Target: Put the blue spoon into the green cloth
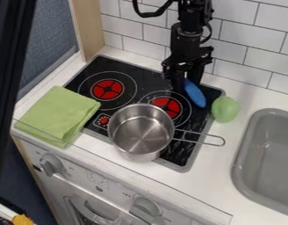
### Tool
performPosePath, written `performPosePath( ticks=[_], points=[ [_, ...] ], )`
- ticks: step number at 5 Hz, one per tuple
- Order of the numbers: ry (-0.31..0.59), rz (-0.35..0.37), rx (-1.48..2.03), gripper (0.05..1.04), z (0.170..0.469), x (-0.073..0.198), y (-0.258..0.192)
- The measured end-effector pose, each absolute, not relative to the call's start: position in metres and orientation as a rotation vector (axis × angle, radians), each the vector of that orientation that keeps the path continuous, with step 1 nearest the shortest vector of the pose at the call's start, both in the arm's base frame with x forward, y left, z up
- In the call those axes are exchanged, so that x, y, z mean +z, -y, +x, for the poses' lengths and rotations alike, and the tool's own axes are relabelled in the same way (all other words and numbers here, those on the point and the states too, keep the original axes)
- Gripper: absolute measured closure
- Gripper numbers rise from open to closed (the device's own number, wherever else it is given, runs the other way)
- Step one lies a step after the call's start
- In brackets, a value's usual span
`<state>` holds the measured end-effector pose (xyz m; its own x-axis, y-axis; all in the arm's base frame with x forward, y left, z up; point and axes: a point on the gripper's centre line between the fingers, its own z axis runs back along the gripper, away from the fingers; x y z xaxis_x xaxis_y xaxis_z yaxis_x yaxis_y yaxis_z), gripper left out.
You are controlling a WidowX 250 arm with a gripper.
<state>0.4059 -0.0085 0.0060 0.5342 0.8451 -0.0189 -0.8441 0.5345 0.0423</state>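
Blue spoon (pixel 195 93), near far right corner of stove (pixel 132 69) — probably light, stiff; grasp mid-length — closure of gripper (pixel 186 82) cannot be told.

My gripper (pixel 185 82) is black, and the spoon (pixel 195 93) is blue. I see a light green cloth (pixel 58 115) and a pale green rounded object (pixel 225 109). The stovetop (pixel 145 79) is black with a grey border, its two burners (pixel 107 89) red, crossed with black and ringed by thin pale circles. The pot (pixel 140 132) is silver, the counter (pixel 220 184) white, the sink (pixel 269 149) grey. Dark lines grid the white wall tiles (pixel 246 39).
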Motion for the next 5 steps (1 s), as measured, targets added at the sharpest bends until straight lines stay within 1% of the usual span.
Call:
performPosePath(
  ticks=[1,2,3,4,5],
  points=[
    [-0.039,0.019,1.027,0.716,0.405,0.007,0.006],
    [-0.05,-0.02,1.114,0.716,0.412,0.019,-0.011],
    [-0.022,-0.008,1.222,0.716,0.418,0.029,-0.032],
    [-0.001,0.001,1.246,0.716,0.416,0.039,-0.044],
    [-0.01,0.006,1.233,0.716,0.395,0.052,-0.065]
  ],
)
